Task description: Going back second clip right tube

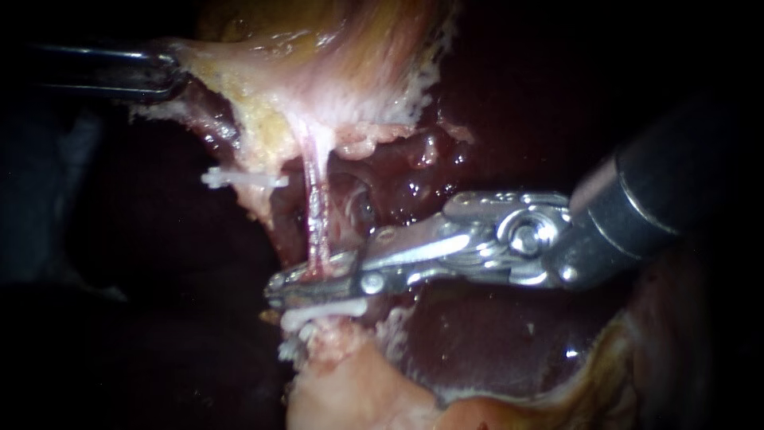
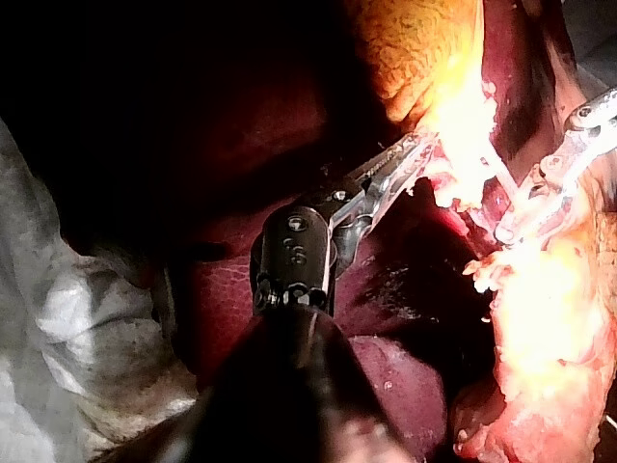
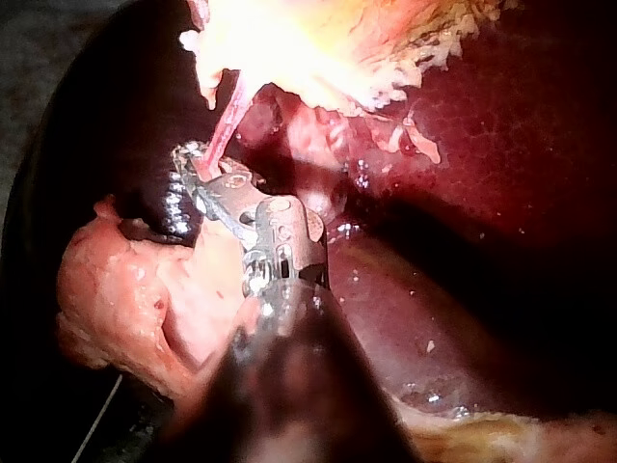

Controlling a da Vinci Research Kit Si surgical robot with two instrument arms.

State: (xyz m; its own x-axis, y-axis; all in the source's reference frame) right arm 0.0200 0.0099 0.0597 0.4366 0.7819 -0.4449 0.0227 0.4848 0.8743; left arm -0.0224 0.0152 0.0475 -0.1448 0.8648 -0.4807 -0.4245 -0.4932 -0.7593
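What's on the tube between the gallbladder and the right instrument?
Nothing: in the endoscope view that stretch of tube is bare from the gallbladder down to the right instrument. One clip sits beside it, a lower clip just under the instrument.

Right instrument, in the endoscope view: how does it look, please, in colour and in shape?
The right instrument has a thick, dark shaft with a smooth, slightly shiny end. A silver metal wrist follows, with a round pivot pin and curved links. It ends in two long, slim, silver jaws.
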